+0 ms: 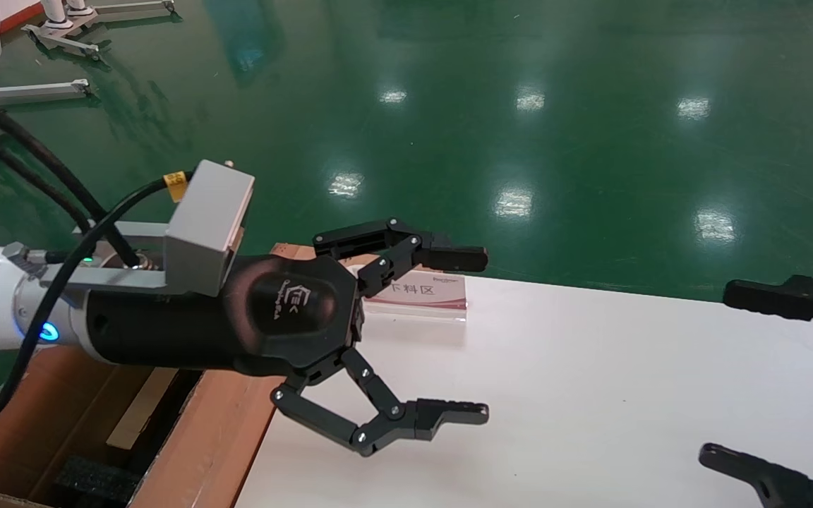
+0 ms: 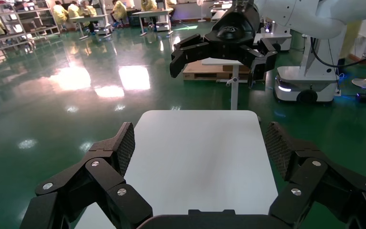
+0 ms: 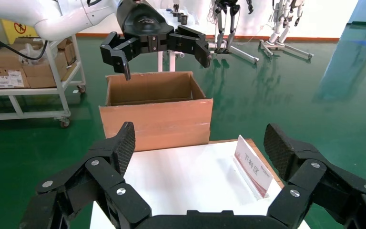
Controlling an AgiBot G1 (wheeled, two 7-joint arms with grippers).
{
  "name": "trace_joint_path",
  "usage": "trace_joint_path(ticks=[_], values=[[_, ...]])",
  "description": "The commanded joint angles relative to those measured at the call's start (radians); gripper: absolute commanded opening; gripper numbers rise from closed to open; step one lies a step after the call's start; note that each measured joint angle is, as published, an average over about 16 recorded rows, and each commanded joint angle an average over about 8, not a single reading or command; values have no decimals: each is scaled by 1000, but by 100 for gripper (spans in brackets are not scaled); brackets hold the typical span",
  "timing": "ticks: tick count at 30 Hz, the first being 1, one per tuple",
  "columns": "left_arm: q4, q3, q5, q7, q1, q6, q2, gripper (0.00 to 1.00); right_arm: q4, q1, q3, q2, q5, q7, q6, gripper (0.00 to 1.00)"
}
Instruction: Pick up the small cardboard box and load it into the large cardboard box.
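Two open black tools [image 1: 417,335] [image 1: 759,374] (ribbed pads) flank a smooth white table [image 1: 590,395].

left gripper [image 1: 485,336] extended level from the white forearm, fingers spread wide, holding nothing. right gripper [image 1: 713,377] at the right edge, fingers likewise spread wide, facing the left one.

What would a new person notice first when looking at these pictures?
Most striking is the left gripper, wide open and empty, held above the near left end of the white table. Below its arm, at the table's left end, stands the large cardboard box, open, with black foam at its bottom. The right gripper, also open, hangs at the table's right edge; a small red-and-white sign stands at the far edge.
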Motion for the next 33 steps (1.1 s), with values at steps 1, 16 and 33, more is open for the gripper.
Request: trace_joint_path(ticks=[1,16,33], values=[[4,10,0,0,-6,0,0,100,0,0,0,0,0,0,0,100],[17,41,-5,-1,-23,-3,2,100,0,0,0,0,0,0,0,100],[21,50,-6,-2,-29,-4,2,100,0,0,0,0,0,0,0,100]])
